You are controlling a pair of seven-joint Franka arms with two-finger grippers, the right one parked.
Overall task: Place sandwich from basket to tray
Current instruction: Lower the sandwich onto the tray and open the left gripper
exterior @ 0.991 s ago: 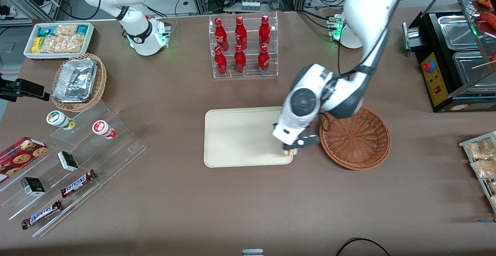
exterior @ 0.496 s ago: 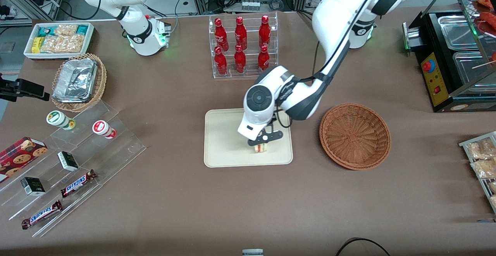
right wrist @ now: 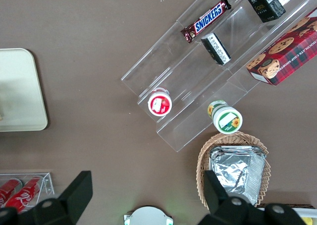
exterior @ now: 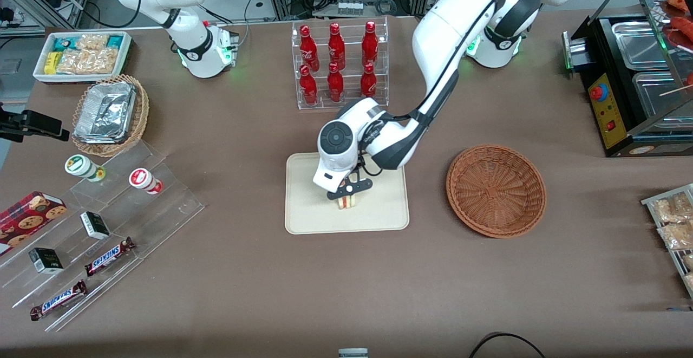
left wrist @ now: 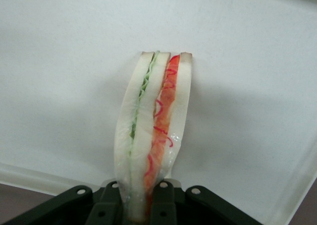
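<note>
The sandwich is pinched upright in the tool, its bread and its red and green filling squeezed between the two fingers in the wrist view, and it now hangs over the middle of the tray. A couple of seconds ago it was only at the tray's corner nearest the basket; half a second ago it was partway in, and it has since travelled further toward nine o'clock as the front camera sees it. The basket sits empty at about three o'clock from the tray, well apart on the counter. The carry looks essentially finished, so lowering and letting go is probably what remains; whether the sandwich already touches the tray cannot be told.
</note>
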